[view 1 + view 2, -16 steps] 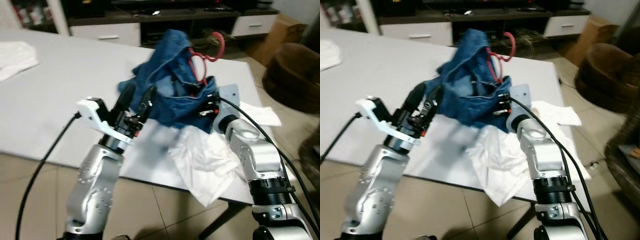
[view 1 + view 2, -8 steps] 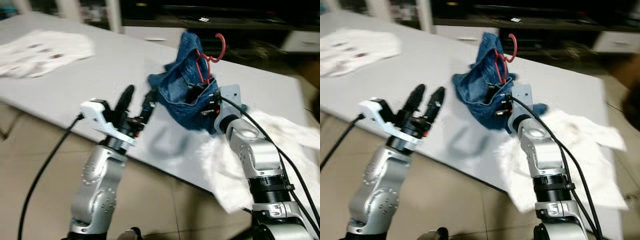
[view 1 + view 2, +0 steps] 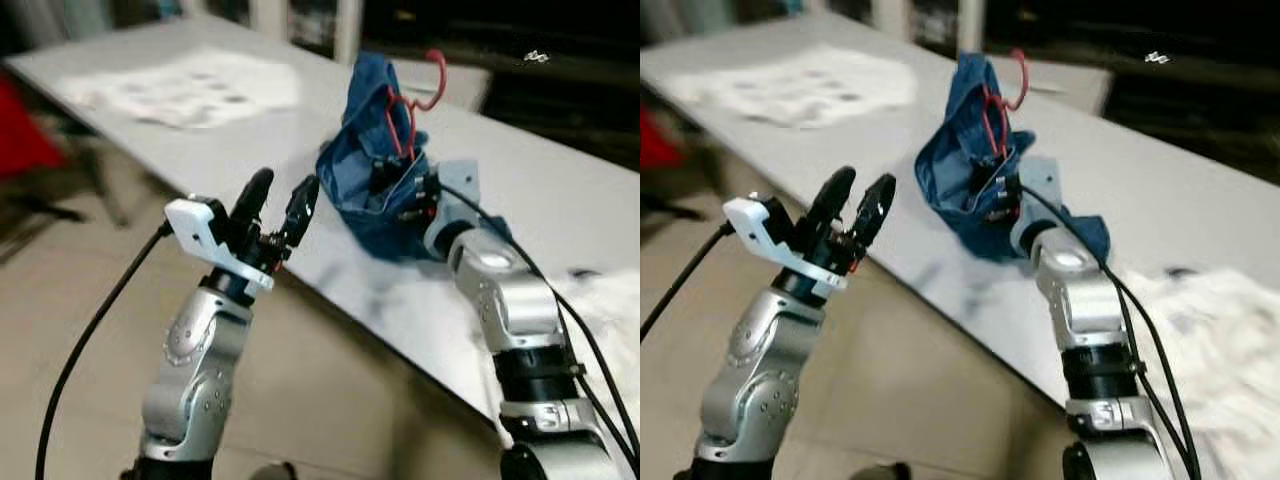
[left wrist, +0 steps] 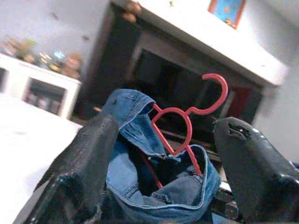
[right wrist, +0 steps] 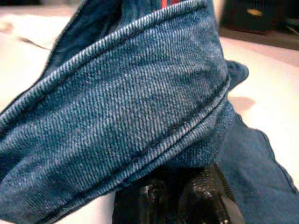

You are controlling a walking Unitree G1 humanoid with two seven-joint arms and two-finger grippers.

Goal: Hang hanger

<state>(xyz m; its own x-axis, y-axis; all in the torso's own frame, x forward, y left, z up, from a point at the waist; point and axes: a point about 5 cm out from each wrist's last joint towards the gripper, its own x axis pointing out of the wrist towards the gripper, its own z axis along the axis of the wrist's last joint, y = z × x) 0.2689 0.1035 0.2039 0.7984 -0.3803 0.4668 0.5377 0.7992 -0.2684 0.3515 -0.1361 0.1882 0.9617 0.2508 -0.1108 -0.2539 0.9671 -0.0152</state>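
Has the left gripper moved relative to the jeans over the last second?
Yes. The left gripper, open, has drawn back from the jeans toward the table edge, and now sits apart from them.

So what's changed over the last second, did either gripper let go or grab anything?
No. The camera has swung, so the scene shifted in frame. The right gripper stays buried in the blue jeans with the red hanger poking out on top; the left gripper stays open and empty beside them.

Bunched blue denim garment [image 3: 375, 190] hides the lower part of the red plastic hanger [image 3: 410, 110] and the right gripper's black fingertips [image 5: 177, 198]; the pale printed cloth [image 3: 190, 85] on the grey table [image 3: 560, 200] is blurred.
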